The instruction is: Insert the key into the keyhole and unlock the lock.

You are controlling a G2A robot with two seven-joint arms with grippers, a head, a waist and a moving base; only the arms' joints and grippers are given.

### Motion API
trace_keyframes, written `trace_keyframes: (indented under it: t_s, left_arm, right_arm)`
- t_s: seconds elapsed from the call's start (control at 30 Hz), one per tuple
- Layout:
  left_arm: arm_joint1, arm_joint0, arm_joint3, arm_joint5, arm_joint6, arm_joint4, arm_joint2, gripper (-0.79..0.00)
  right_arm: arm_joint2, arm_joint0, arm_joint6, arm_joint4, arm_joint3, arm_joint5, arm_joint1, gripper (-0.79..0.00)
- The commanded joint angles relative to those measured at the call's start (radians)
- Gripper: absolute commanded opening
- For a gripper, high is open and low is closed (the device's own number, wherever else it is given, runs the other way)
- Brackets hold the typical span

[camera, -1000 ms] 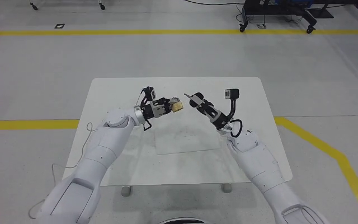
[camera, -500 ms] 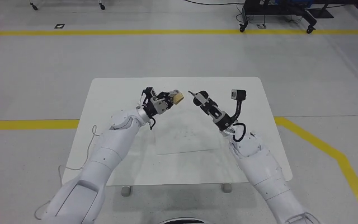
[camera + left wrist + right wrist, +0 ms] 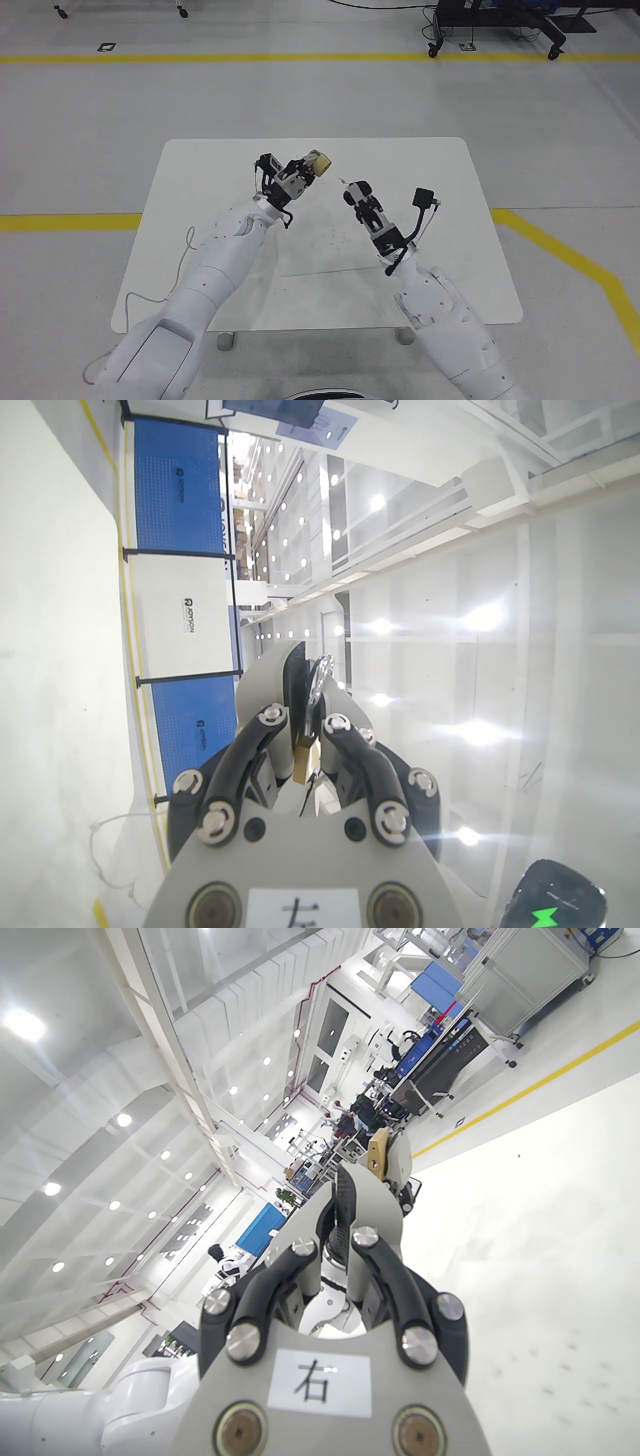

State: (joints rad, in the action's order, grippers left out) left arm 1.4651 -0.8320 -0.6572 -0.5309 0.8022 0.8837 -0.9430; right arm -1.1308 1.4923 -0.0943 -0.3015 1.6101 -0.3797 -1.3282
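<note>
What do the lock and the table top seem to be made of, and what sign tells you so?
Lock, held in the left gripper: likely brass, yellow-gold with a dull metallic sheen. Table: white, smooth and matt, perhaps laminate or painted board; the look leaves it open.

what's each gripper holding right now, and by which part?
Left gripper grips the lock at its shackle end; the brass body with the keyhole sticks out. Right gripper pinches the key; its grip point cannot be told.
</note>
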Motion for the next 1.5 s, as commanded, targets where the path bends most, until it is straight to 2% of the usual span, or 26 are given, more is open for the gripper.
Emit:
trace_keyframes:
  t_s: [0.0,0.47,1.2,1.47]
  left_arm:
    - [0.002,-0.004,0.003,-0.048,-0.014,-0.020,-0.002,-0.785]
    - [0.014,-0.013,0.007,-0.077,-0.015,-0.063,-0.020,-0.785]
    - [0.031,-0.021,0.014,-0.126,-0.029,-0.137,-0.039,-0.785]
    - [0.036,-0.023,0.017,-0.123,-0.035,-0.154,-0.046,-0.785]
  right_arm:
    - [0.012,-0.010,-0.014,-0.001,-0.009,0.015,-0.004,-0.785]
    - [0.062,-0.069,-0.038,0.014,-0.090,0.061,-0.029,-0.785]
    - [0.062,-0.088,-0.018,0.003,-0.102,0.093,-0.042,-0.785]
    - [0.061,-0.097,-0.051,-0.023,-0.111,0.112,-0.048,-0.785]
